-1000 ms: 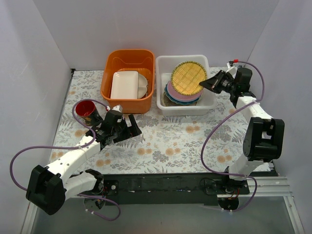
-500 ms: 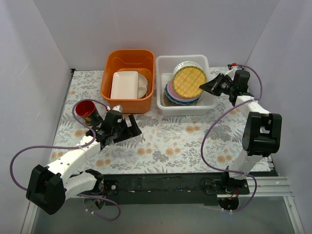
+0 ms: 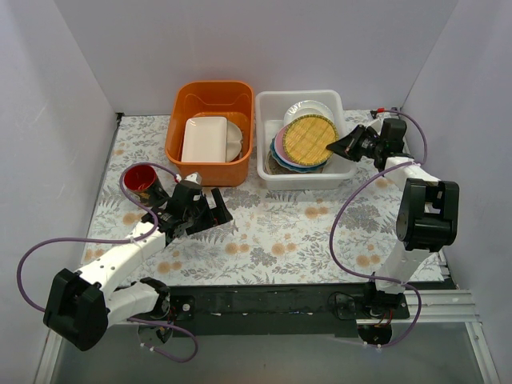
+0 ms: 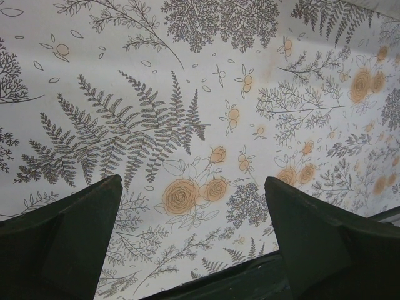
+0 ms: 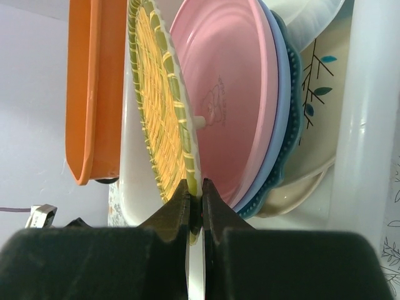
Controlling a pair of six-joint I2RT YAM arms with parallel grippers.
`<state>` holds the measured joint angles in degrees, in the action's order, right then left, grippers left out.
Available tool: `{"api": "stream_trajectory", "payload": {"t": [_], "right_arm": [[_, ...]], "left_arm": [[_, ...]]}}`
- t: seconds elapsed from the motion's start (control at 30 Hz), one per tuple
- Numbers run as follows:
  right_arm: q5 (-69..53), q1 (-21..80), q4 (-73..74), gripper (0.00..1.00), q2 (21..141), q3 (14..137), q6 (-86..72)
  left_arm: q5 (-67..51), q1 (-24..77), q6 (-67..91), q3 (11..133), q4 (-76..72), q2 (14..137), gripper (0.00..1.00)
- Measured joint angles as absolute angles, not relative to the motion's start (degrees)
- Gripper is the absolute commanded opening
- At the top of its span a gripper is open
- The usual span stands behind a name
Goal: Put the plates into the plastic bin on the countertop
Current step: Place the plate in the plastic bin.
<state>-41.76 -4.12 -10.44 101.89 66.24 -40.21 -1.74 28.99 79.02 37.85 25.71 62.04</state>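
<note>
My right gripper is shut on the near rim of a yellow woven round plate and holds it tilted inside the white plastic bin, just over the stacked plates. The stack shows a pink plate, a light blue plate, a teal scalloped plate and a cream leaf-pattern plate. A white plate leans at the bin's back. My left gripper is open and empty over the floral countertop cloth.
An orange tub stands left of the bin and holds a cream rectangular dish. A red cup stands on the cloth at the left, beside my left arm. White walls enclose the table on three sides.
My right gripper has carried the woven plate down and a little forward into the bin, closer to the stack. The left arm has not moved.
</note>
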Motion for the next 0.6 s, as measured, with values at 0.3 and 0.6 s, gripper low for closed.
{"api": "stream_trajectory", "payload": {"t": [0.3, 0.6], "right_arm": [[-41.8, -4.1, -9.7, 0.1, 102.6, 67.0, -39.5], [-41.0, -4.1, -5.9, 0.65, 102.6, 68.2, -36.6]], "left_arm": [[-1.7, 29.0, 79.0, 37.8, 25.7, 62.3, 0.98], [-1.7, 29.0, 79.0, 37.8, 25.7, 62.3, 0.98]]}}
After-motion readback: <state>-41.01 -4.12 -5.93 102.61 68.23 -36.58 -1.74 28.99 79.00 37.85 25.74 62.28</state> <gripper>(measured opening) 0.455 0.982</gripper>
